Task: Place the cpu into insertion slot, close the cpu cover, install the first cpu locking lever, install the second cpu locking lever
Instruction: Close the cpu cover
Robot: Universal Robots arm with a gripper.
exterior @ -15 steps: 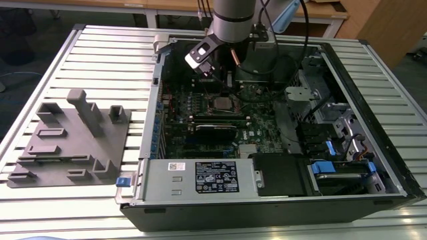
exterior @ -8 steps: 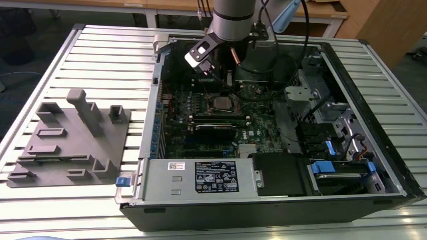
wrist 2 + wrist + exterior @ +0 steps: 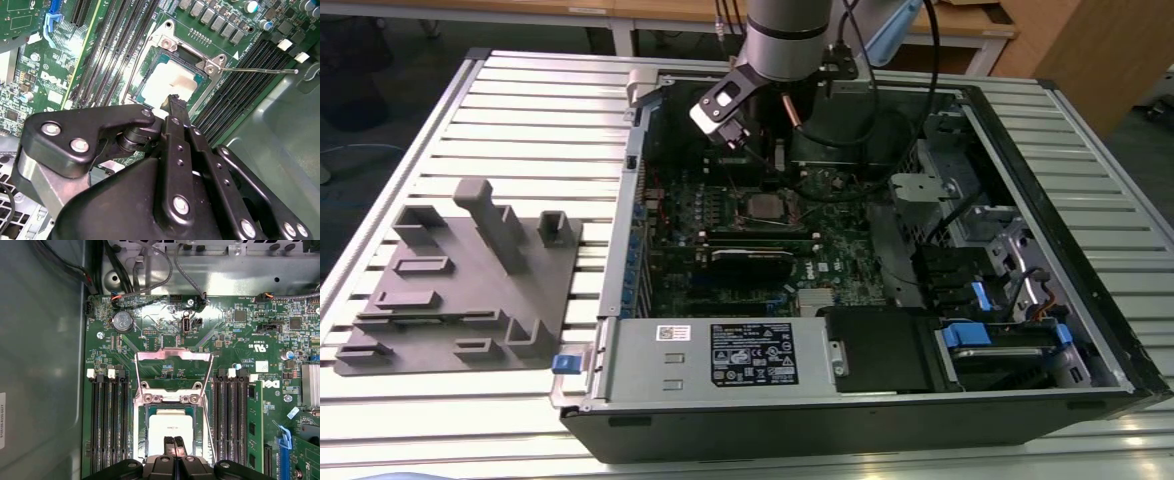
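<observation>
Labels: the power supply (image 3: 720, 360) at the near edge of the computer case (image 3: 1067, 395) carries a black label (image 3: 754, 355) with white print and a small white sticker (image 3: 671, 333). In the first wrist view a white sticker (image 3: 261, 366) sits on the green motherboard (image 3: 240, 335), and another (image 3: 2, 420) on the grey case wall.

Gripper (image 3: 175, 441): fingertips pressed together, nothing between them, poised directly above the cpu (image 3: 171, 426). Contact with the chip cannot be determined.

The cpu lies flat, silver top up, inside the insertion slot (image 3: 142, 435). The cpu cover (image 3: 174, 357) is swung open, away from the socket. One thin wire locking lever (image 3: 260, 71) stands free, pointing outward over the memory slots (image 3: 235, 95).

Surroundings: black memory slots (image 3: 107, 410) flank the socket on both sides. A coin cell (image 3: 122, 321) and grey cables (image 3: 150, 270) lie beyond the cover. A blue latch (image 3: 285, 440) sits further out on the board.

Surface: the case lies open on a slatted aluminium table (image 3: 520, 110). A grey fixture plate (image 3: 467, 290) rests on the exterior view's left. Wooden desks (image 3: 947, 25) stand behind
</observation>
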